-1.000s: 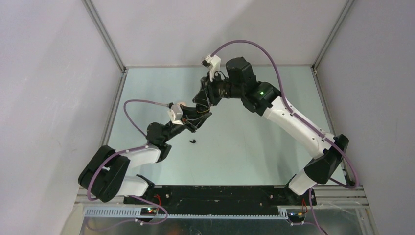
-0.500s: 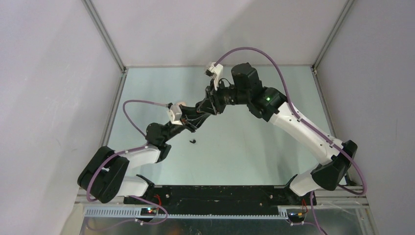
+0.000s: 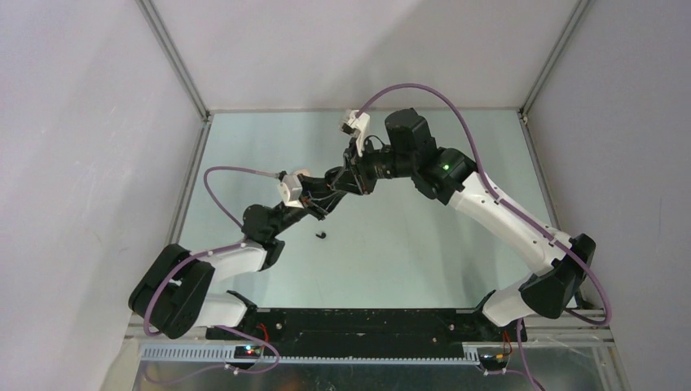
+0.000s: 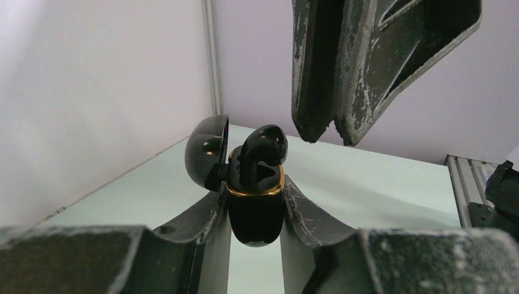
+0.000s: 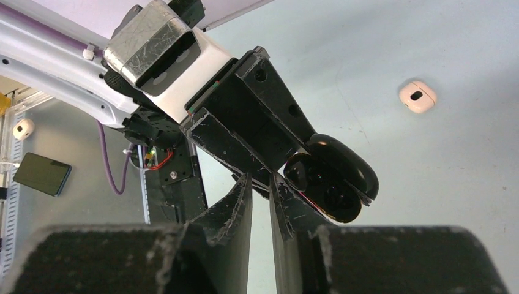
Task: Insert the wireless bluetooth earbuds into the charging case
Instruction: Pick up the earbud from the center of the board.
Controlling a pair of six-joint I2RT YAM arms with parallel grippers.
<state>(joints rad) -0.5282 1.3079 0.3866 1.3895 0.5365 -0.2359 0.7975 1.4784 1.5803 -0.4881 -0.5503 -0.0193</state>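
Table beneath two arms. Left gripper pinching upright black charging case, lid swung open leftward. Right gripper just above, fingers pressed together, tips down. Black earbud seated in case, long axis vertical, rounded head up. Second black earbud loose on table.

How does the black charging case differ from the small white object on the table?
The black charging case is glossy black; the small white object is cream. The case is clamped in the left gripper, lid open; the white object lies loose on the table. Both are rounded.
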